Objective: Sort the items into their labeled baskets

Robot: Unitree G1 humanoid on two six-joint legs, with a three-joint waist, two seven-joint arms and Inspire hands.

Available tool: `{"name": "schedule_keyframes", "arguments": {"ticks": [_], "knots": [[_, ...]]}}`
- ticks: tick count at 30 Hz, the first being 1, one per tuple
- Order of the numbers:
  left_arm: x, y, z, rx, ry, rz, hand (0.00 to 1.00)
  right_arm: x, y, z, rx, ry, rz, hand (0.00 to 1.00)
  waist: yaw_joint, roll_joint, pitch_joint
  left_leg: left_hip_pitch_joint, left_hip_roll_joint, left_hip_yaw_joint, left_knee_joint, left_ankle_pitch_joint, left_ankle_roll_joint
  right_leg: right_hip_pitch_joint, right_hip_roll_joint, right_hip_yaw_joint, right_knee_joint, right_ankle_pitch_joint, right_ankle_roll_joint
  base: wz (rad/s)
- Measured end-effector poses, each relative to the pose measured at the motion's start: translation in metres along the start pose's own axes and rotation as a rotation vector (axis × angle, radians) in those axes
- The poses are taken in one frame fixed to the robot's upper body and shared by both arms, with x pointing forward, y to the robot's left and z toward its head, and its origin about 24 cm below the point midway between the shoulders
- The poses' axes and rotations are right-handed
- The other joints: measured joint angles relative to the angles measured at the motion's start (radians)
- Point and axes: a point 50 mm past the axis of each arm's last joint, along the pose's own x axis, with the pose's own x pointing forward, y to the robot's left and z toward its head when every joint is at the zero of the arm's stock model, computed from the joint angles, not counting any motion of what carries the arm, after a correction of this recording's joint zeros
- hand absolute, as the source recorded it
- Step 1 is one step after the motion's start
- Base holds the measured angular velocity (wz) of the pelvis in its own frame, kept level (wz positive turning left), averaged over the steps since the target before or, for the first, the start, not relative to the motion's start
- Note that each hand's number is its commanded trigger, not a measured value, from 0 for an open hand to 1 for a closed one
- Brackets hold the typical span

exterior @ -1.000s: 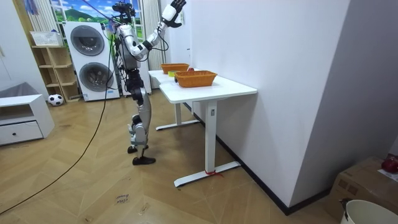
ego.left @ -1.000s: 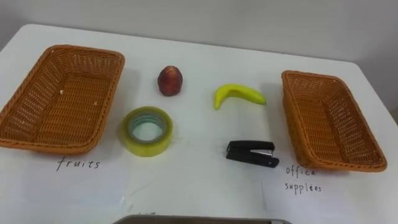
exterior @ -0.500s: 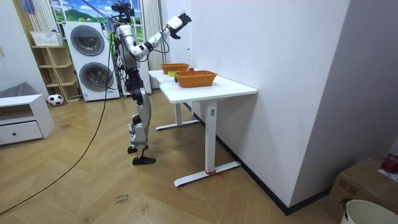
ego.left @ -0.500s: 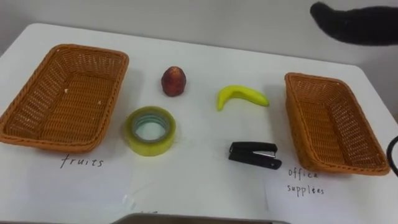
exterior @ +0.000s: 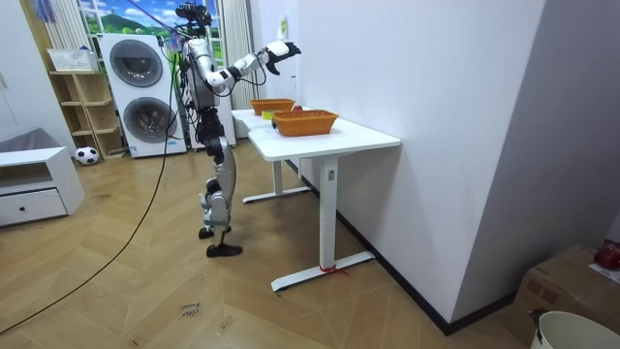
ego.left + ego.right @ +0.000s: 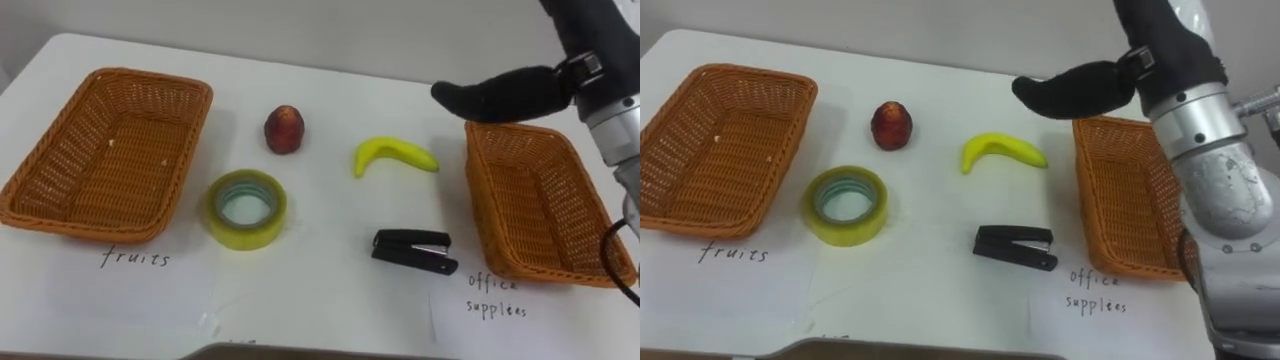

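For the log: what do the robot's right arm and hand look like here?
The right hand is matt black with a white shell on its back, smooth and rounded. Behind it sits a bright silver metal cylinder at the wrist, then a rounded grey forearm shell with a speckled finish. A thin black cable loops alongside the forearm.

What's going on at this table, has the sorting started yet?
Not yet. The robot stands at the white table with its right hand open and held above the far end of the office supplies basket, holding nothing. The banana, red fruit, tape roll and stapler all lie on the table between the two baskets. Nothing is in the fruits basket or the other one.
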Motion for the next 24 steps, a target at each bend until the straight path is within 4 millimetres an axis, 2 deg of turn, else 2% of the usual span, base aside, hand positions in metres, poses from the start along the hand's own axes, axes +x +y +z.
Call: {"name": "schedule_keyframes", "arguments": {"ticks": [3,10,15,19,24], "knots": [[0.0,0.0,0.002,0.013,-0.006,0.0,0.0,0.0,0.004,0.0,0.004,-0.002,0.036,0.0,-0.001,-0.001,-0.0009,-0.003,0.0,-0.004,0.001,0.0,0.0,0.0,-0.001,-0.011,0.0,0.0,0.0,0.03],[0.001,0.003,0.006,0.028,-0.017,0.002,0.0,0.0,0.015,-0.013,0.014,0.069,0.136,0.0,0.001,-0.009,-0.0065,-0.002,0.0,-0.005,0.004,0.0,0.0,0.002,-0.001,-0.009,0.0,0.0,0.0,0.0],[0.002,0.002,0.007,0.037,-0.015,-0.003,0.0,-0.008,0.024,-0.026,0.003,0.136,0.219,0.0,0.001,-0.007,-0.0046,-0.002,0.0,-0.007,0.005,0.0,0.0,0.002,-0.001,-0.01,0.001,0.001,-0.001,0.0],[0.002,0.0,0.012,0.045,-0.028,-0.009,0.0,-0.017,0.035,-0.038,0.013,0.219,0.304,0.0,0.002,0.002,0.0009,-0.006,0.0,-0.004,0.005,0.0,0.0,-0.002,-0.001,-0.009,0.002,0.001,-0.001,0.0],[0.003,-0.001,0.019,0.044,-0.045,-0.014,0.0,-0.019,0.037,-0.041,-0.058,0.257,0.37,0.0,0.022,0.005,-0.0016,-0.009,0.001,0.001,0.005,0.0,0.0,-0.006,0.0,-0.006,0.001,0.001,-0.001,-0.02]]}}
